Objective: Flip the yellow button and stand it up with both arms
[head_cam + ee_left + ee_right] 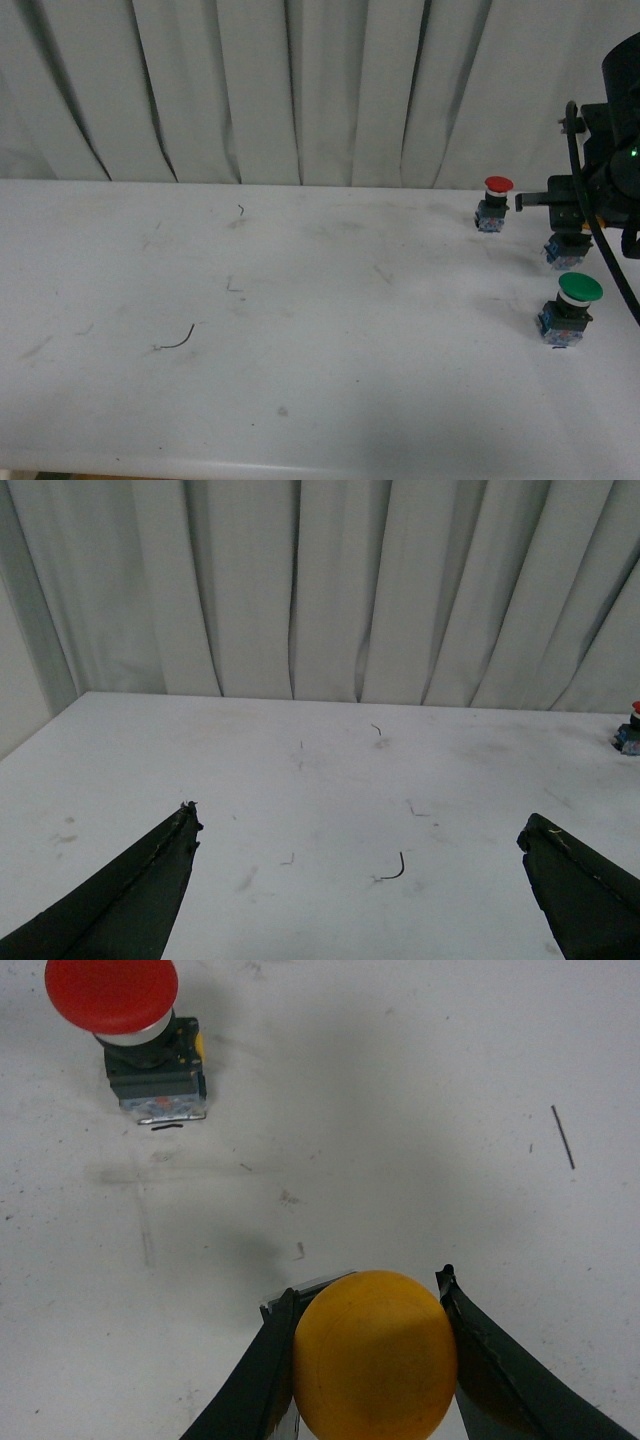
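Three buttons sit in a row at the worktop's (300,300) right side: the rearmost button (497,203), the middle button (562,252) between the right claw's (368,1285) fingers, and the nearest button (570,310) in front; a curtain (300,90) hangs behind the worktop

From the front, the right arm (612,180) runs off the right edge and stands before the yellow button (562,250). Only a bit of its blue base peeps out beneath, and the cap is mostly hidden. Seen from the right wrist, the cap covers its own collar and all but a sliver of the base, and the frame cuts off both cap and right jaws. From the left wrist, the left jaws show only as two tips. The red button (630,725), far right on the counter (320,780), is tiny and sliced by the frame.
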`<state>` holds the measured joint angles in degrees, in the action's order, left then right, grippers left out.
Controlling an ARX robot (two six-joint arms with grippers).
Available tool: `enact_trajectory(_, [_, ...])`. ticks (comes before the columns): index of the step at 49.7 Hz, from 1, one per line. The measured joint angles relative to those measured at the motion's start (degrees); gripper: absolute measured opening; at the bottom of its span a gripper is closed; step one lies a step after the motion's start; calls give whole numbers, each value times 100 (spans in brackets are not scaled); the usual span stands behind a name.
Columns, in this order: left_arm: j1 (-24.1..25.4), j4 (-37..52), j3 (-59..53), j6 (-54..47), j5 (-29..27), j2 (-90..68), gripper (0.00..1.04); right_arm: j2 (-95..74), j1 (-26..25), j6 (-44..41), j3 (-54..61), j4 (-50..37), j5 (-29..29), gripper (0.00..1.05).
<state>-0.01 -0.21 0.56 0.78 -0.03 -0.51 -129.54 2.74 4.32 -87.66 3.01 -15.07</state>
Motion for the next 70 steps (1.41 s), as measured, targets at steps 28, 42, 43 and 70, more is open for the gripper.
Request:
enact_trajectory(28, [0,0,0,0,0,0,98,-367,387,363,-573,380,-98,36])
enact_trajectory(42, [0,0,0,0,0,0,98,-505,402,365,-614,400,-302,36])
enact_trajectory(43, [0,0,0,2,0,0,98,-511,402,365,-614,398,-313,36])
enact_trajectory(70, [0,0,0,0,0,0,98,-553,391,363,-614,411,-391,36])
